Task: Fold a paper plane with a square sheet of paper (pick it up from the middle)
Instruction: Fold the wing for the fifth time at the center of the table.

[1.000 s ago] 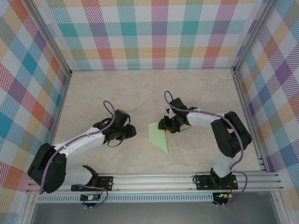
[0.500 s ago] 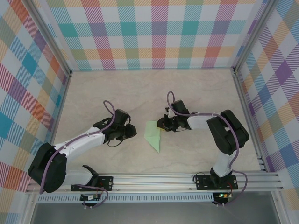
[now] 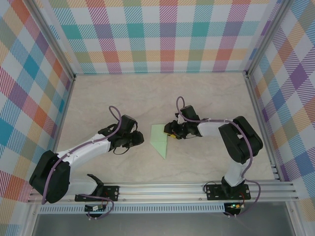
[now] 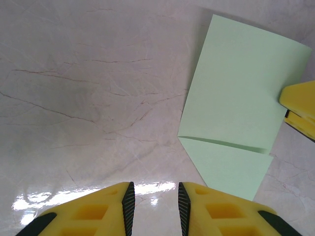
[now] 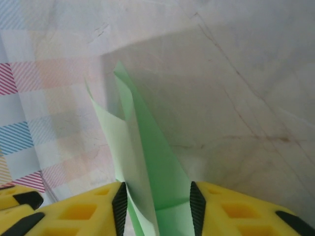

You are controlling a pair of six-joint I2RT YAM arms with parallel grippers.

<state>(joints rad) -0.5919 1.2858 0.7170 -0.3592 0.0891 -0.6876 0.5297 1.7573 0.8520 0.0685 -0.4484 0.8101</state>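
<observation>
Mid-counter, between the two arms: square sheet of paper, partly folded, with the right gripper open at one edge.

Sheet is pale green and lies on the marbled surface. Top view: broad end toward the back wall, tapering to a point toward the arm bases. Left wrist view: one crease runs across it, with a triangular flap below the crease. Right gripper sits at the sheet's right edge. Right wrist view: two layers of paper run between its black pads but the gripper is open, so it is not clamped on the sheet. Left gripper is low over bare counter just left of the sheet, not touching it, fingers a narrow gap apart with nothing between them.
</observation>
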